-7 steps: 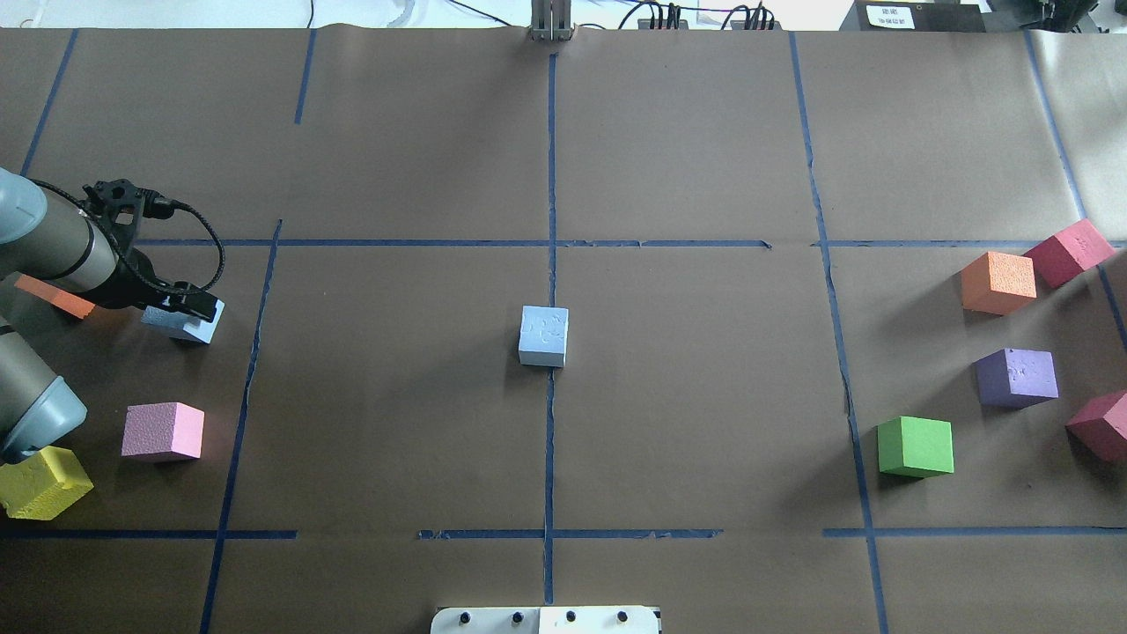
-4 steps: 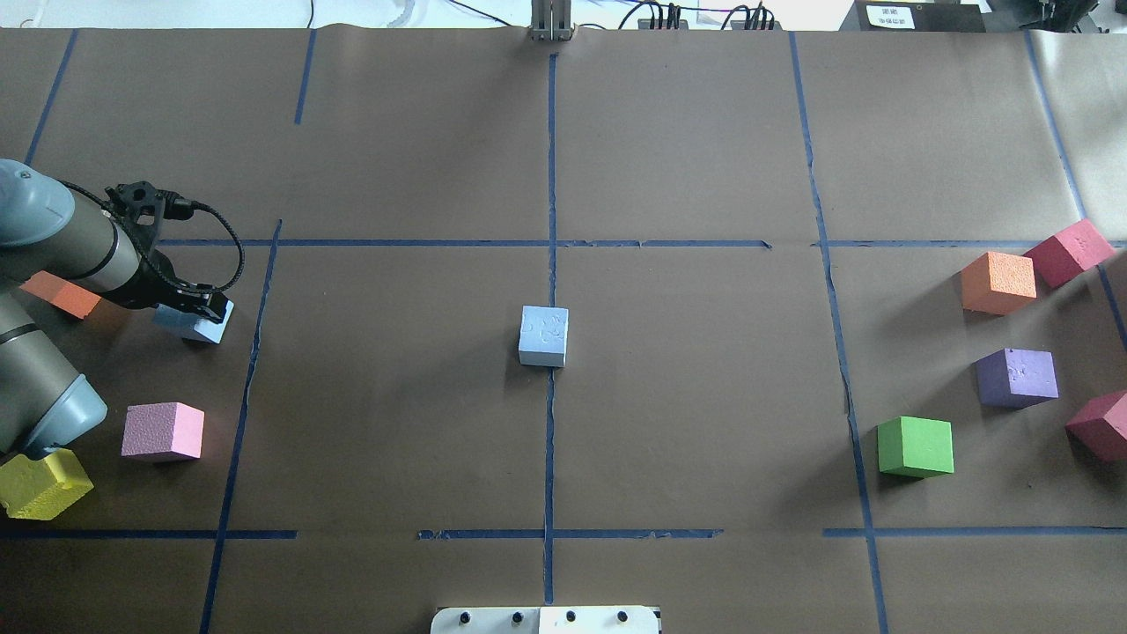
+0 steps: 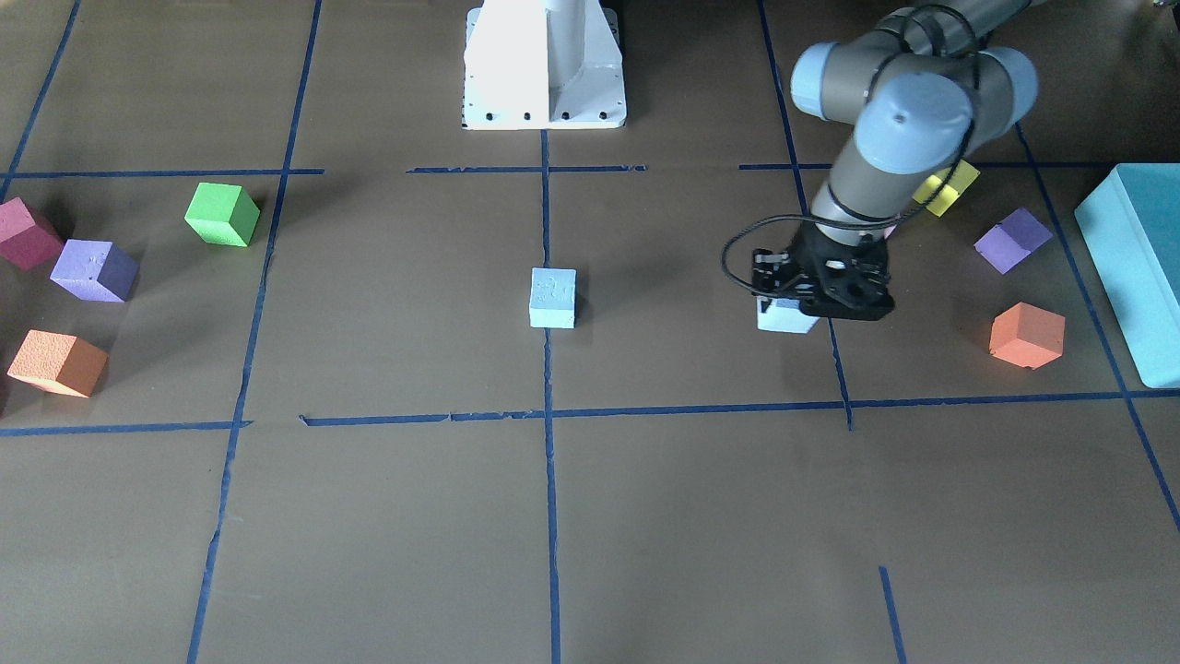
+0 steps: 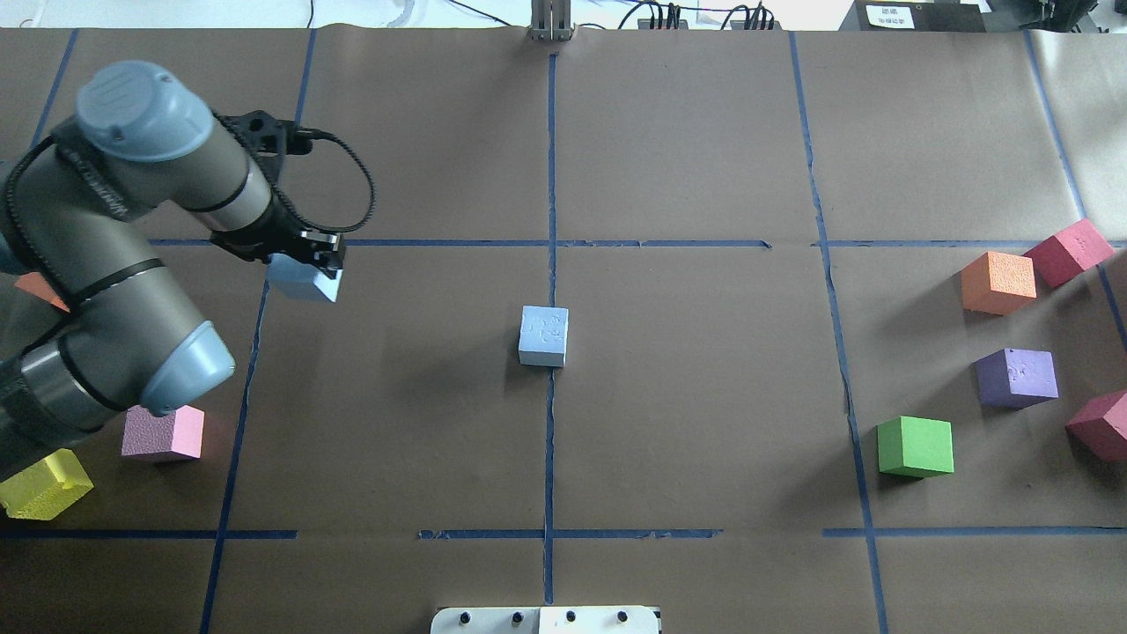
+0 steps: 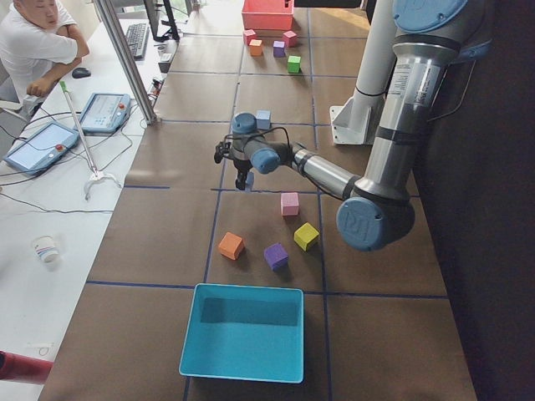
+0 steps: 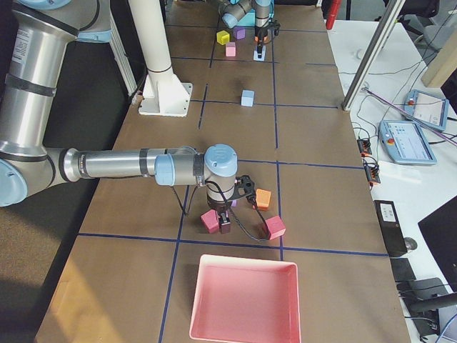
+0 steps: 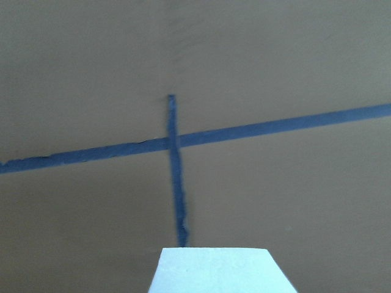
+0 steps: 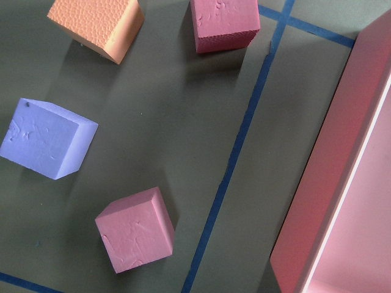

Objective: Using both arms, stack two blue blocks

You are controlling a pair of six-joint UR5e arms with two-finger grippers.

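Pale blue foam is sitting pinched in my left gripper [image 4: 310,262]: I am holding one blue block [image 4: 304,284] right under the wrist, above a tape line [image 4: 255,352]. The other blue block [image 4: 543,335] is lying well apart at the table's middle. Farther off, my right gripper [image 6: 226,226] is hanging near a crimson cube [image 6: 210,221], and I cannot tell how its jaws are standing.
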